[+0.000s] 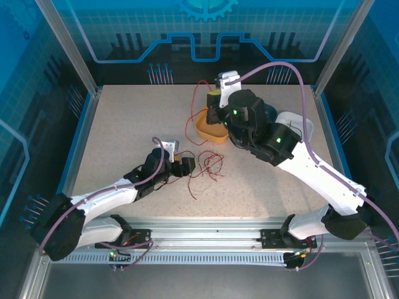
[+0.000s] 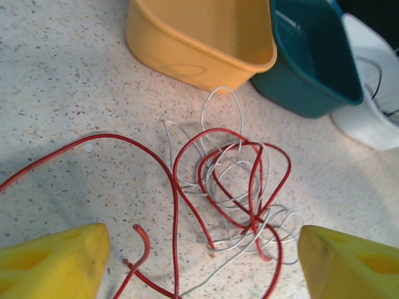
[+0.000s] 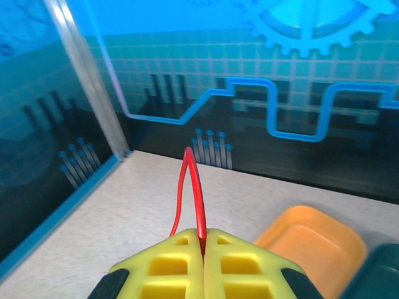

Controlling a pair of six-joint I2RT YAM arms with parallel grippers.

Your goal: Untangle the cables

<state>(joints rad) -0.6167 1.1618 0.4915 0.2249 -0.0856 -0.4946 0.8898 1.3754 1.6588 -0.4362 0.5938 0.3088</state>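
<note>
No legible text or labels

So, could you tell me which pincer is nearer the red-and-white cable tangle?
Left. The left pincer stands open right beside the tangle; the right pincer is farther back by the orange bin, shut on a red cable.

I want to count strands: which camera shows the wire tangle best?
The left wrist view: the tangle lies close and sharp, red and white loops separable. The top view shows it small beside the left gripper. The right wrist view gives a red wire loop pinched in the right gripper.
</note>
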